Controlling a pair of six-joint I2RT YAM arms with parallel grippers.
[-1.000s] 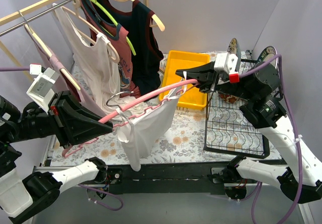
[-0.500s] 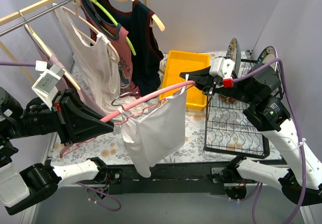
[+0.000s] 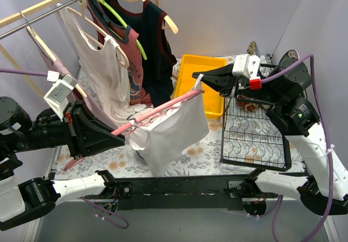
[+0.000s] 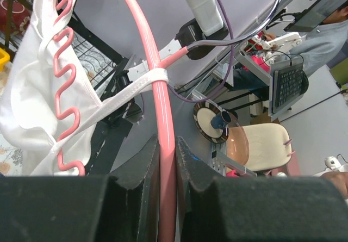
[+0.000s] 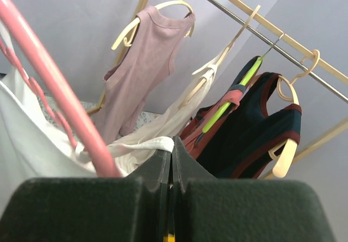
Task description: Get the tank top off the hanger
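Observation:
A pink hanger (image 3: 163,107) is held slanted over the table's front, with a white tank top (image 3: 174,130) draped from it. My left gripper (image 3: 120,136) is shut on the hanger's bar near the hook; in the left wrist view its jaws (image 4: 166,144) clamp the pink bar (image 4: 157,62), and a white strap (image 4: 136,84) loops over it. My right gripper (image 3: 197,78) is just above the hanger's upper right tip, shut on the tank top's strap (image 5: 152,144). In the right wrist view the pink bar (image 5: 49,84) runs to the left of the jaws (image 5: 172,141).
A wooden rail at back left carries several other tops on hangers (image 3: 109,51). A yellow bin (image 3: 205,79) sits at the back centre. A black wire rack (image 3: 253,130) holding plates (image 3: 252,49) stands on the right, under my right arm.
My left gripper stayed in place, holding the hanger. My right gripper rose slightly, holding the strap at the hanger's tip. The tank top swung right and bunched along the bar.

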